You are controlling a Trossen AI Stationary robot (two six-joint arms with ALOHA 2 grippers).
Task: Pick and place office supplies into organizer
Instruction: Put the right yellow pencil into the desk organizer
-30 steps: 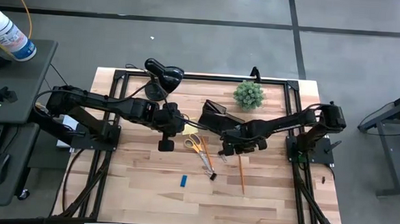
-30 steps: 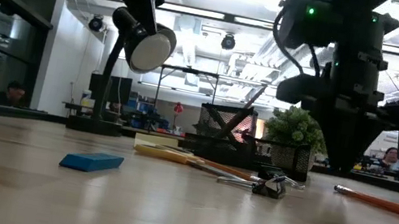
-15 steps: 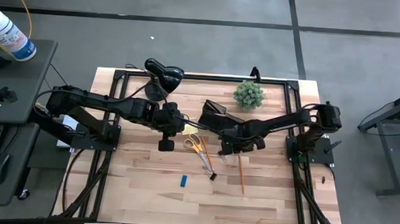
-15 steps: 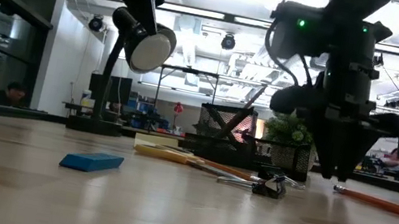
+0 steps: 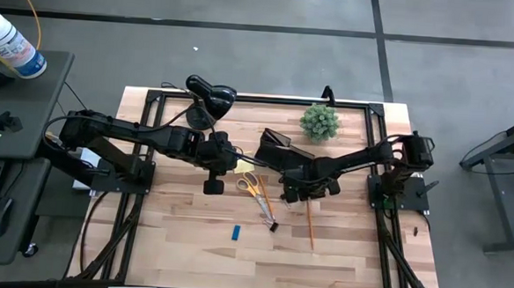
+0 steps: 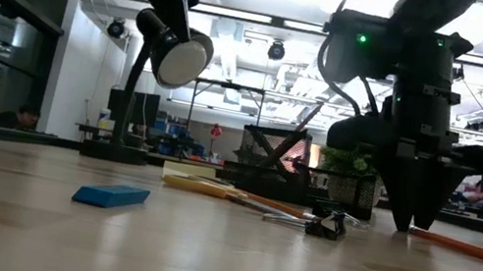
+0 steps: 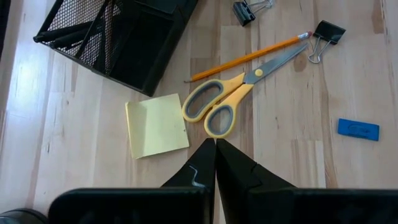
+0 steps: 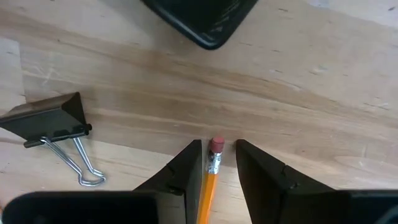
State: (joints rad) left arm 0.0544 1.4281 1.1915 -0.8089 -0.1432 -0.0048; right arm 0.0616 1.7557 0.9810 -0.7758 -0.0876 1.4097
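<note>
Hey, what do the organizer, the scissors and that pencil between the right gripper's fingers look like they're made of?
Organizer: black wire mesh, likely metal, judging by its see-through grid. Scissors: dull grey metal blades, with smooth yellow-orange handles, probably plastic. Pencil: orange-painted wood, apparently, with a metal band and a pink rubber eraser tip.

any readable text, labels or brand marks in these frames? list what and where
None legible.
White bottle on the side desk, high view: blue label, print too small to read.
Blue block, left wrist view: faint marking, too blurred to read.
Scissors, pencil, organizer: no visible text.
</note>
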